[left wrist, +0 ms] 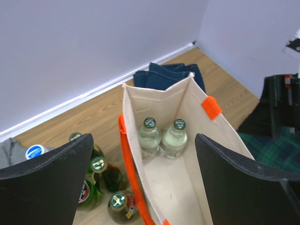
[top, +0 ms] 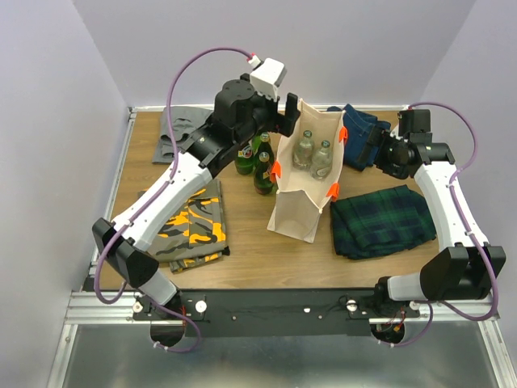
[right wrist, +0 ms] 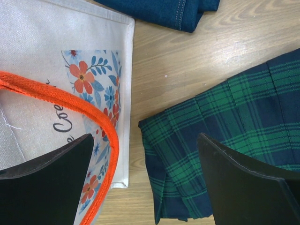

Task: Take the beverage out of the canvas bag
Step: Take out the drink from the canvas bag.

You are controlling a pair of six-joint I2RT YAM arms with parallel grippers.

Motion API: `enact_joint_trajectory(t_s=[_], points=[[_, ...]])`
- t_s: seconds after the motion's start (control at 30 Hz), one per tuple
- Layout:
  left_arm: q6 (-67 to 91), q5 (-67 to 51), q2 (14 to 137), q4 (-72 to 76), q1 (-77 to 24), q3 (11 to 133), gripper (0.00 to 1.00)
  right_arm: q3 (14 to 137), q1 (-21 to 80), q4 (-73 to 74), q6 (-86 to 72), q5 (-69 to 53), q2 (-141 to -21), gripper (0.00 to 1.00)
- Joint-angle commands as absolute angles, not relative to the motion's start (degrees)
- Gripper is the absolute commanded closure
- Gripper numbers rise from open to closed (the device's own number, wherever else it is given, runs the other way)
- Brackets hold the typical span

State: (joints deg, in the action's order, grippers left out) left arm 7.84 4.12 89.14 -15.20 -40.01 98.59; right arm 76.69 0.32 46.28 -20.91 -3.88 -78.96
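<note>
Bottles (left wrist: 149, 136) in canvas bag (left wrist: 178, 183), left fingers (left wrist: 47, 178) spread

Cut-off dark cursive lettering, "Coe", on the canvas bag (right wrist: 42, 51), beside its flower print (right wrist: 91, 84)

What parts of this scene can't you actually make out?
- Clear bottles: cap print too small to read, left wrist view.
- Green bottles: count unsure, the left hand covers some, left wrist view.
- Writing on the bag: cut off by the right hand, right wrist view.
- Grey cloth: mostly under the left arm, top view.
</note>
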Motion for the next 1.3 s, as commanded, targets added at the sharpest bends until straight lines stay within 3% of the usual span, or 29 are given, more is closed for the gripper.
enact_joint_trajectory(t_s=[0.0, 0.13, 0.6, 1.27], points=[[6.2, -5.4, 94.1, -23.4, -40.3, 104.5, 0.01, 75.9, 0.3, 45.7, -20.5, -2.9, -77.4, 0.0], [6.1, -8.0, 100.2, -28.4, -40.9, 111.8, 0.01, 76.0, 0.2, 45.9, -20.6, -2.3, -77.3, 0.0], [6.4, -15.6, 109.7, -32.2, -41.7, 119.4, 0.01, 75.8, 0.2, 46.1, -20.3, -1.7, -76.9, 0.0], [5.9, -9.3, 124.7, -34.5, -44.0, 129.6, 0.05, 76.3, 0.2, 46.1, -20.3, -1.7, -77.5, 0.0]])
